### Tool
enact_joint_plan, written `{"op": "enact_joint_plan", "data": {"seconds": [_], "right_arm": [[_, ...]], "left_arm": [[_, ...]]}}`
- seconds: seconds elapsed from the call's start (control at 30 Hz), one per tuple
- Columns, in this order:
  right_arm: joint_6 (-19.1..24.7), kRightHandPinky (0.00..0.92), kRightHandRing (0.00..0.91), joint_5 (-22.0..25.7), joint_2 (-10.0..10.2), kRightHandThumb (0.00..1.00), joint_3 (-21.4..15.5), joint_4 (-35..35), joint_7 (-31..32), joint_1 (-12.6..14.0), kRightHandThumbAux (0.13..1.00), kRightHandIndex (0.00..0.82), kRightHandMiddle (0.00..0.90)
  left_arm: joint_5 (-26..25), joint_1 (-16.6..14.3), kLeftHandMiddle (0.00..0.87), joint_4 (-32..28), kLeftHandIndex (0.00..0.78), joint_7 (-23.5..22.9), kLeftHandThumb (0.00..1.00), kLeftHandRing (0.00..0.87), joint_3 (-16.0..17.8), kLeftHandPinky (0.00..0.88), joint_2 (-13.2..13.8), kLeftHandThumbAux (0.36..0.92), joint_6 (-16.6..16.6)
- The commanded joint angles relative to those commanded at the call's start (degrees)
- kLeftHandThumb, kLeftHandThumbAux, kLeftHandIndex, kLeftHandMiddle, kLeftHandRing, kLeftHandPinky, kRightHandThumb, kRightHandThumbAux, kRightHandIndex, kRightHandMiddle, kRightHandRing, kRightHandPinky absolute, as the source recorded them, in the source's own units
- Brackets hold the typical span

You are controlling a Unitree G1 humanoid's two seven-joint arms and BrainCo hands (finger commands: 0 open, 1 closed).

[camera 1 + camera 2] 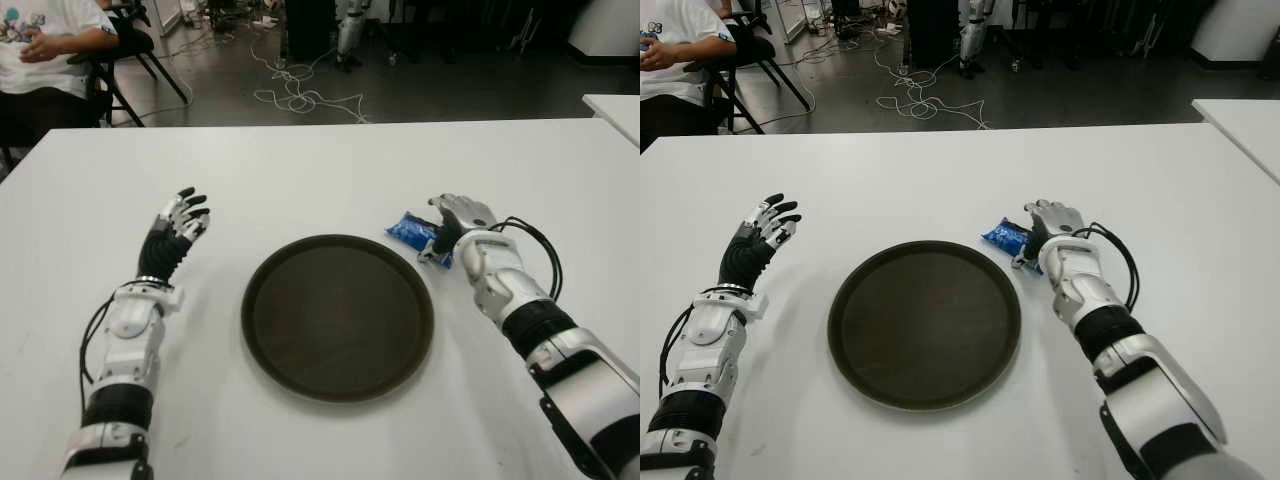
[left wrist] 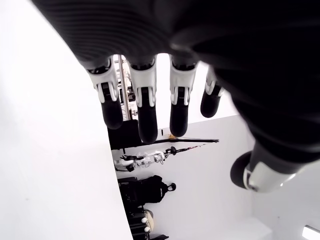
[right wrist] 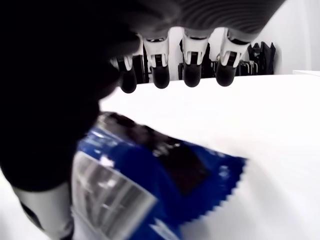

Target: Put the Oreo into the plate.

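Observation:
The Oreo is a blue packet (image 1: pixel 410 233) lying flat on the white table (image 1: pixel 300 170), just off the right rim of the round dark brown plate (image 1: pixel 337 318), which holds nothing. My right hand (image 1: pixel 460 215) is over the packet's right end. In the right wrist view its fingers (image 3: pixel 192 70) stretch out above the packet (image 3: pixel 150 170) with bare table showing between, and the thumb sits beside the wrapper's edge; the hand is open. My left hand (image 1: pixel 178 228) shows left of the plate, fingers (image 2: pixel 145 105) spread and holding nothing.
A person (image 1: pixel 45 45) sits on a chair beyond the table's far left corner. Cables (image 1: pixel 300 95) lie on the floor behind the table. Another white table's corner (image 1: pixel 615 110) shows at the far right.

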Motion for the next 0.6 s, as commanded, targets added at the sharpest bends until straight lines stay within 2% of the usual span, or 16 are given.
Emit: {"op": "enact_joint_plan", "data": {"seconds": [0.2,0.6], "right_arm": [[-1.7,0.172,0.11,-0.2,0.6,0.0,0.4,1.6,-2.4,0.1,0.773,0.116,0.09],[-4.0,0.218,0.166,-0.1,1.2,0.0,0.6,3.5,-5.0,0.2,0.799,0.178,0.152]], "left_arm": [[-0.3,-0.1,0.185,-0.2,0.08,-0.1,0.248,0.172,0.1,0.154,0.0,0.592,0.8],[-0.4,0.2,0.191,-1.3,0.088,0.2,0.223,0.179,0.1,0.168,-0.4,0.573,1.0]]}}
